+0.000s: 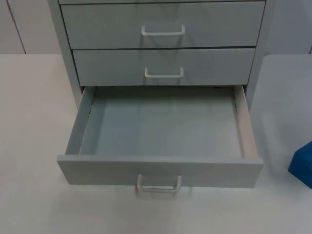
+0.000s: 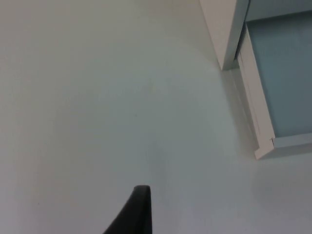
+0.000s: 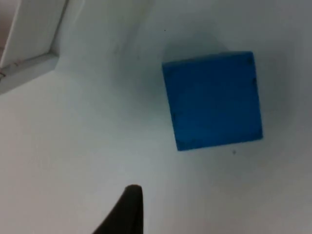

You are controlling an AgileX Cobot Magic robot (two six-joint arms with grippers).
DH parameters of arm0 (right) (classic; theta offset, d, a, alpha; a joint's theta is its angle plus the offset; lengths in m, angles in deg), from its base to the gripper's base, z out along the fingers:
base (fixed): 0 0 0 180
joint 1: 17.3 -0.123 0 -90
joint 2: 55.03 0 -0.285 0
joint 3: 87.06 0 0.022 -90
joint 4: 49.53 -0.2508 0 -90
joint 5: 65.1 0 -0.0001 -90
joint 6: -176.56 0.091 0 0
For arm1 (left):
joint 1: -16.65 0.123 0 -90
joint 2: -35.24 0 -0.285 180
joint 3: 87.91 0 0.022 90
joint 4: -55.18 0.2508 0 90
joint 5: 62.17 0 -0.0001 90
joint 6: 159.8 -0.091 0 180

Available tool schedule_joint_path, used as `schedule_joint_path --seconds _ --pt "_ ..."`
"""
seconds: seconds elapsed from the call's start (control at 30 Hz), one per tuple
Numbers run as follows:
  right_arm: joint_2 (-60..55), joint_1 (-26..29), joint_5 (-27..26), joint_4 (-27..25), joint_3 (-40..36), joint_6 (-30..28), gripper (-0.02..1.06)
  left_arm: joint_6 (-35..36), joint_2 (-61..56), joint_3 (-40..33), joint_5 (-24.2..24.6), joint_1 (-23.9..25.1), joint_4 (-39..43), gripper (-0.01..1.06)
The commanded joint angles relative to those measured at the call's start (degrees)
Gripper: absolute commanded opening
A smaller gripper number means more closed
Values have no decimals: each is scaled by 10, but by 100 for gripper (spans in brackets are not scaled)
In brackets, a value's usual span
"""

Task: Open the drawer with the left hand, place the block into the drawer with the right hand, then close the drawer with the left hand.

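The grey cabinet's bottom drawer [image 1: 97,170] stands pulled out toward me, its inside bare, with a white handle [image 1: 159,185] on its front. A blue block [image 1: 302,163] rests on the table to the right of the drawer, cut off by the picture's edge. My right gripper [image 3: 129,212] hangs above the table close to the blue block [image 3: 213,100], apart from it, with the drawer's front corner [image 3: 29,68] off to one side. My left gripper [image 2: 139,212] hangs over bare table beside the drawer's left front corner [image 2: 265,141].
Two upper drawers [image 1: 163,24] of the cabinet [image 1: 66,58] are closed, each with a white handle [image 1: 164,74]. White table [image 1: 34,146] spreads on both sides of the cabinet and in front of the open drawer.
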Motion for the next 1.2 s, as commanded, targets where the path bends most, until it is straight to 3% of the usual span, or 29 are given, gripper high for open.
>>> schedule_joint_path --seconds 0.0,0.23,0.5,0.63,0.73,0.8,0.83,0.9,0.93,1.0,1.17 --pt "-19 -13 -23 3 4 -11 105 -2 -3 -1 1 1 3 103" --pt "-85 -37 -90 3 4 -11 105 -2 -3 -1 1 1 3 103" --pt "-140 -37 -120 3 4 -9 105 -2 -3 -1 1 1 3 103" --pt "-157 -37 -127 3 4 -9 99 -2 -3 -1 1 1 3 103" --pt "-160 -37 -127 4 4 -8 74 -2 -3 -1 1 1 3 103" --pt "-160 -37 -127 4 4 -6 68 -2 -3 -1 1 1 3 103" --pt "-160 -37 -127 12 4 3 48 -2 -3 -1 1 1 3 103" --pt "-160 -37 -117 39 4 31 22 -2 -3 -1 1 1 3 103" --pt "-160 -37 -117 39 4 31 22 -2 -3 -1 1 1 3 103" --pt "-156 -37 -101 57 4 44 0 -2 -3 -1 1 1 3 103" --pt "-113 -37 -69 66 4 52 0 -2 -3 -1 1 1 3 103"
